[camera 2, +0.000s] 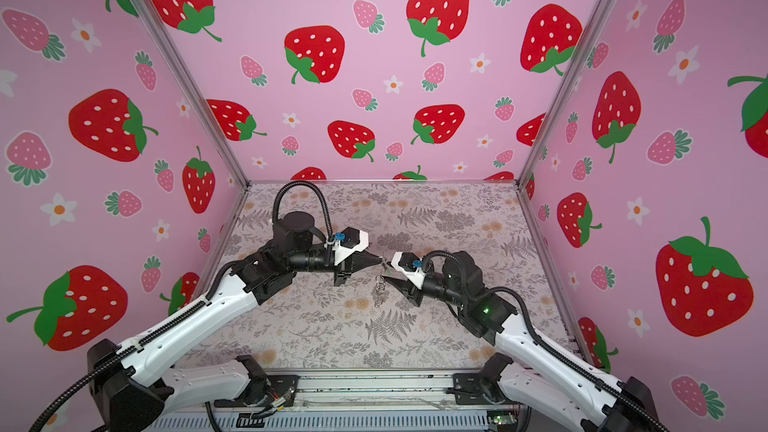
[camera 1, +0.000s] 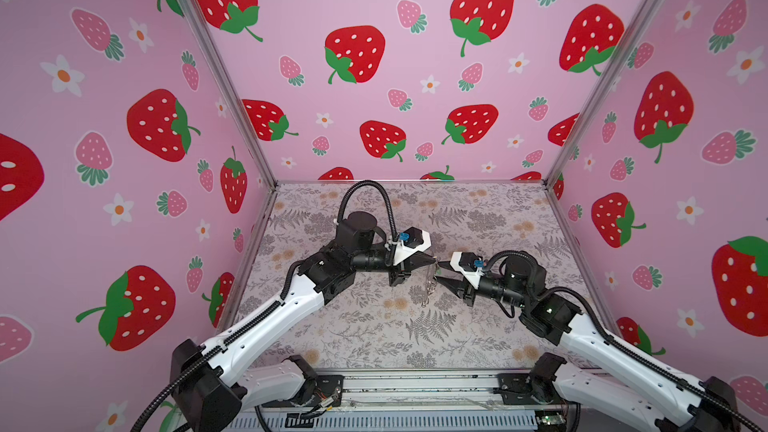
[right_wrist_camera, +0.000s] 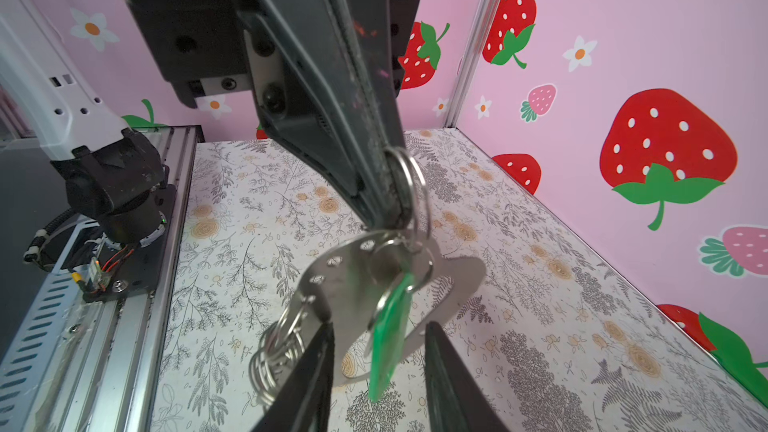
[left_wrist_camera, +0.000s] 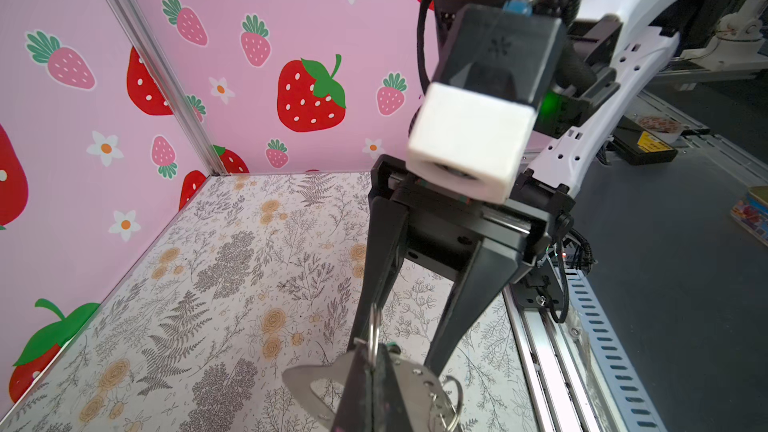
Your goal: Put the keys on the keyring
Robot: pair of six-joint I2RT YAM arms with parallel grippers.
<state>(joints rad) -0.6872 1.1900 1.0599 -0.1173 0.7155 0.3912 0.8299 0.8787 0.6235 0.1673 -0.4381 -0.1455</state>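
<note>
Right wrist view: my left jaws are shut tight on the top of the keyring, a silvery plate with a row of holes, held up over the middle of the desk. A green tag and a bunch of wire rings hang from it. My right jaws stand apart, either side of that tag.

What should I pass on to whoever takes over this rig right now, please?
Left gripper: shut on the top ring of the keyring, holding it in the air over the table.
Right gripper: open, fingers either side of the green tag, gripping nothing.
The keyring, a holed metal plate, carries the tag and a bunch of rings.
Done: tag looks attached.
Left: no loose keys visible; check before releasing.
</note>
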